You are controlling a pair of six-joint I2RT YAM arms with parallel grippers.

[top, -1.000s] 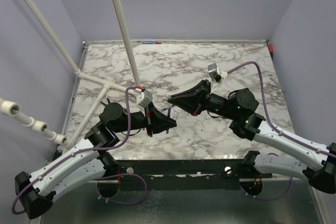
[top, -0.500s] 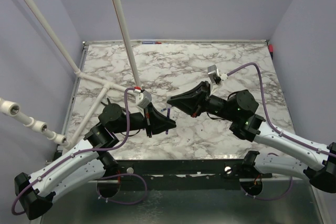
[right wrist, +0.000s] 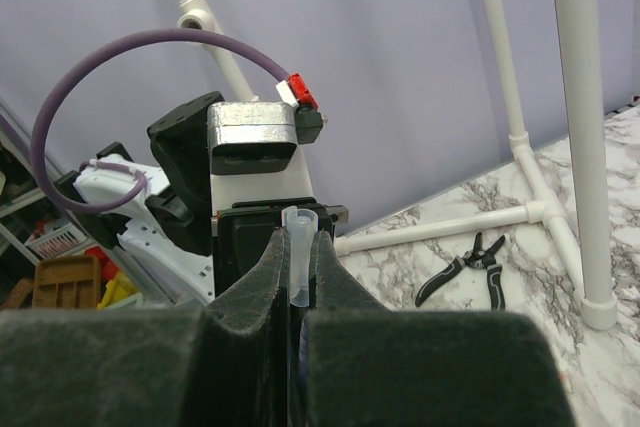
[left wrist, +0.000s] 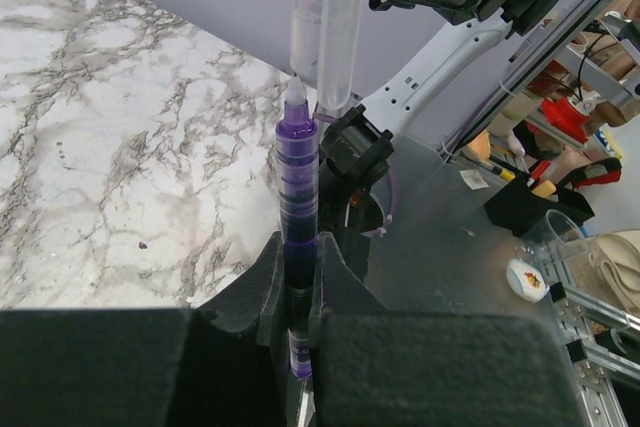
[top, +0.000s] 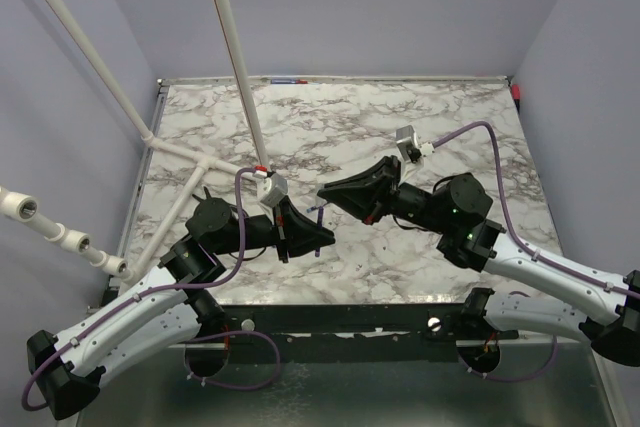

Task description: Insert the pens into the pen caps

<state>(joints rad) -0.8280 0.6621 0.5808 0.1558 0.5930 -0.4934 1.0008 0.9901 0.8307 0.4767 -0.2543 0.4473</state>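
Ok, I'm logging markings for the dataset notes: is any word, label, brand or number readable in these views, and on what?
None can be read.
The purple pen in the left gripper shows no print.
The pen cap in the right gripper shows none either.
The clutter beyond the table in the left wrist view may carry labels, but it is too blurred to tell.
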